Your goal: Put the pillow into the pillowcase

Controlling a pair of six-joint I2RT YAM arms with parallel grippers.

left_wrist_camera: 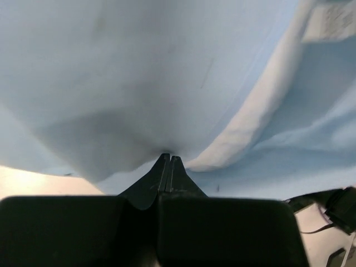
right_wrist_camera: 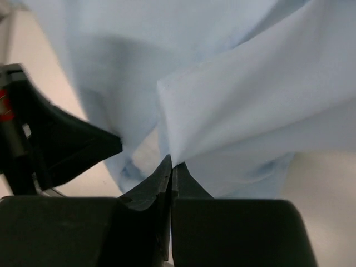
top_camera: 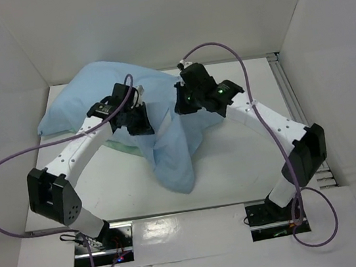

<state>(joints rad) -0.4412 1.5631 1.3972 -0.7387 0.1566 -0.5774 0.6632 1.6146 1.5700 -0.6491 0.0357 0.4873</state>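
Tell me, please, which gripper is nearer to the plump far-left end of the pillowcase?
Left. The left gripper pinches the pillowcase just right of that plump end; the right gripper pinches it farther right, beyond the left one.

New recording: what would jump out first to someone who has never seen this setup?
A big pale blue pillowcase sprawls across the middle of the table, plump at the back left, with a loose flap trailing toward the near edge. Both arms reach in over it: the left gripper and the right gripper are each shut on a fold of its cloth.
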